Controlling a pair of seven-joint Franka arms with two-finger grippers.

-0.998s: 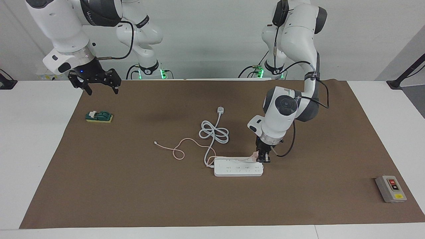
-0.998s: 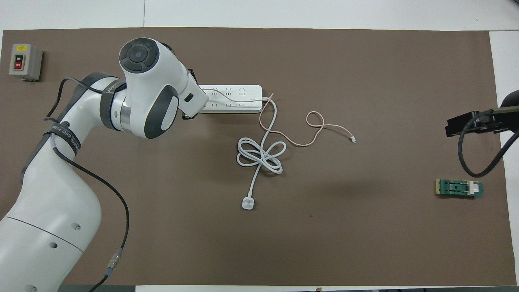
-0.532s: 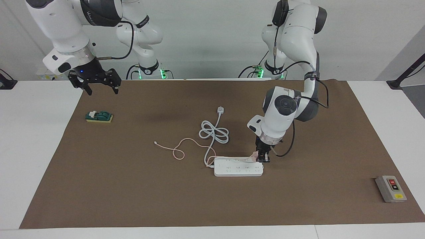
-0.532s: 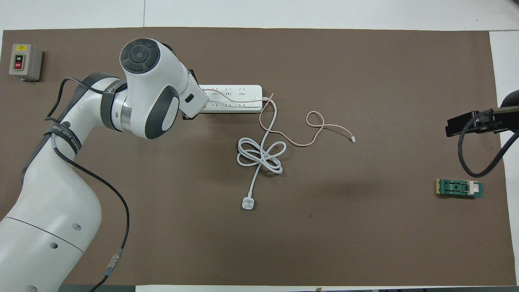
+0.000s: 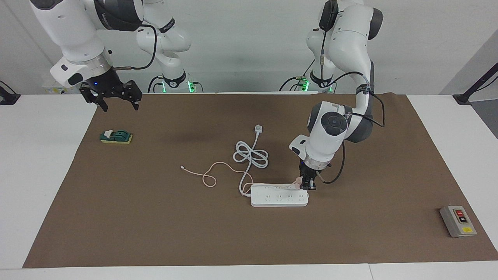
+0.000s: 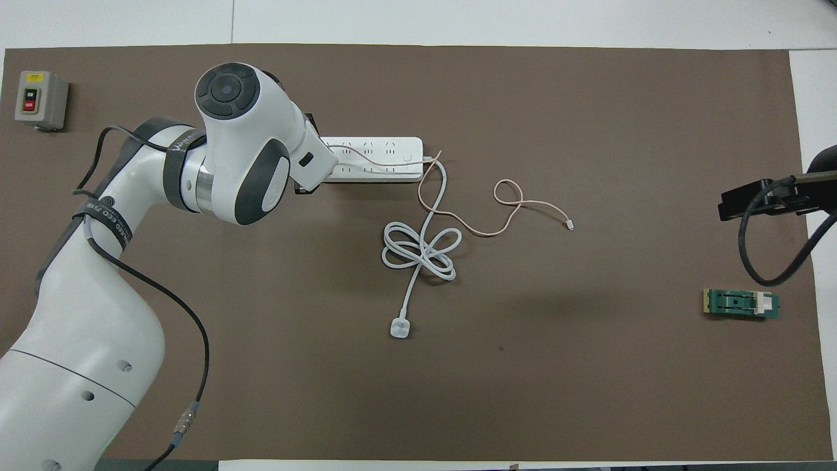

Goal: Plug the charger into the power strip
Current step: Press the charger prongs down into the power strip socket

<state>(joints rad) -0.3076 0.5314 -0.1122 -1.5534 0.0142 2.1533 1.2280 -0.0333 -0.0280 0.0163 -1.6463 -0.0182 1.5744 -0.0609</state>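
Note:
The white power strip point(image 5: 279, 196) point(image 6: 379, 157) lies flat on the brown mat, its thick white cord point(image 5: 251, 155) coiled nearer to the robots. My left gripper point(image 5: 308, 186) points down at the strip's end toward the left arm's end of the table, shut on the small pink charger point(image 5: 298, 181). The charger's thin pink cable point(image 5: 212, 171) point(image 6: 503, 196) trails along the strip and loops over the mat. Whether the prongs sit in a socket I cannot tell. In the overhead view the left wrist hides the charger. My right gripper point(image 5: 120, 107) hangs open over the mat's edge and waits.
A green switch on a yellow base point(image 5: 116, 137) point(image 6: 741, 304) lies under the right gripper's side of the mat. A grey box with red and yellow buttons point(image 5: 458, 221) point(image 6: 39, 99) sits at the left arm's end. The cord's white plug point(image 5: 258, 128) rests nearer to the robots.
The left arm's wrist has drifted very slightly toward the right arm's end; the charger stays at the strip's end. The right arm has not moved.

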